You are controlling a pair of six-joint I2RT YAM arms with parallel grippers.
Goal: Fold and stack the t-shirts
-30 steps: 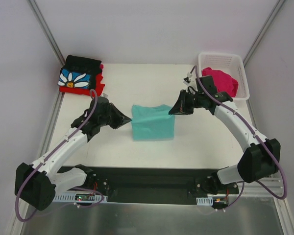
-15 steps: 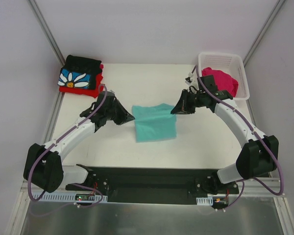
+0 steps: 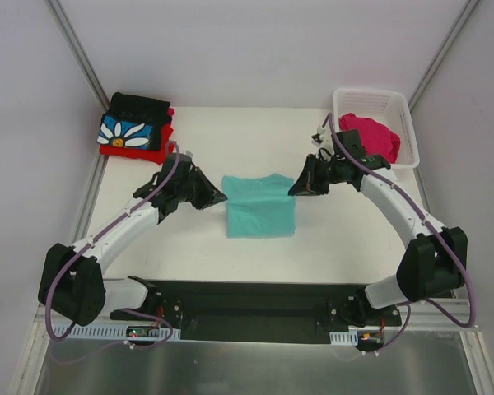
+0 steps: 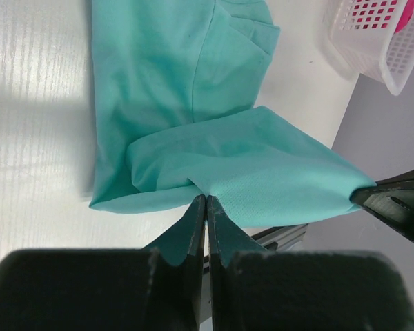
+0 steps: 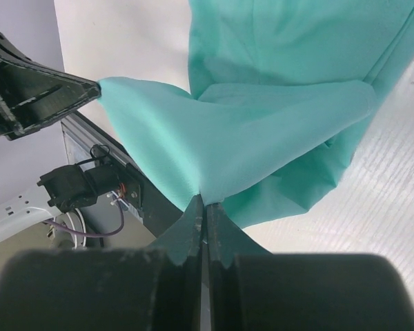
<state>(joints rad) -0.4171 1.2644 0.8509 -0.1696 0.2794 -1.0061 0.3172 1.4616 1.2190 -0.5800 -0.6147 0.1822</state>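
A white table (image 3: 230,136), closed in by pale grey walls (image 3: 272,49) and slanting metal frame posts (image 3: 76,51). At its middle lies the mint-teal t-shirt (image 3: 259,216), folded to a rough square, its far edge on the table and a nearer part lifted off the surface and drawn taut between the two arms. The left gripper (image 3: 221,198) has its fingers pressed together on the cloth at its left side, and the right gripper (image 3: 292,190) pinches its right side the same way. At the table's far left corner, the black daisy t-shirt (image 3: 130,123) sits folded on the red t-shirt (image 3: 136,154). At far right, a white lattice basket (image 3: 370,95) holds the crumpled magenta-pink t-shirt (image 3: 372,137). A black mounting plate (image 3: 255,300) carries both arm bases along the near edge.
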